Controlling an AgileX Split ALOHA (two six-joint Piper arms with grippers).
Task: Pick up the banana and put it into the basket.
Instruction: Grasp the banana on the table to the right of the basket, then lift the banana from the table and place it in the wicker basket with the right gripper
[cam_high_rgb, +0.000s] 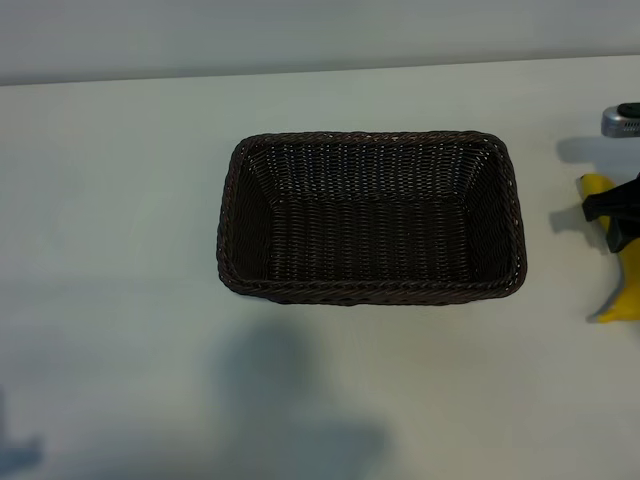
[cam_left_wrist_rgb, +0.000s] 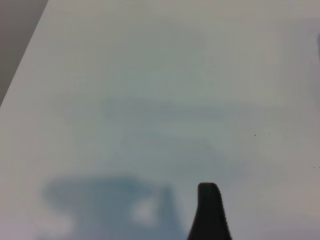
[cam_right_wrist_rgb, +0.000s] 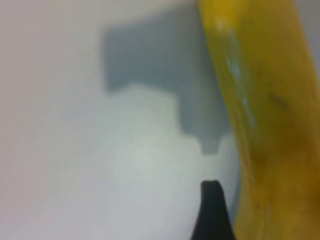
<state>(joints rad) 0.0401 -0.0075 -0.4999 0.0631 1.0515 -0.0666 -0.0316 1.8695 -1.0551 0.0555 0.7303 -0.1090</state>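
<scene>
Your right gripper (cam_high_rgb: 622, 215), jaws spread, sits over the curved bright-yellow banana (cam_high_rgb: 628, 290), apparently untouched, right of the dark-brown woven wicker basket (cam_high_rgb: 240, 270).

A plain white, smooth-topped bench (cam_high_rgb: 120, 300) fills nearly the whole exterior view. Along its far edge runs a strip of pale grey wall (cam_high_rgb: 300, 35). Soft, even light falls from above, casting blurred grey shadows (cam_high_rgb: 290, 400) on the near part of the bench.
</scene>
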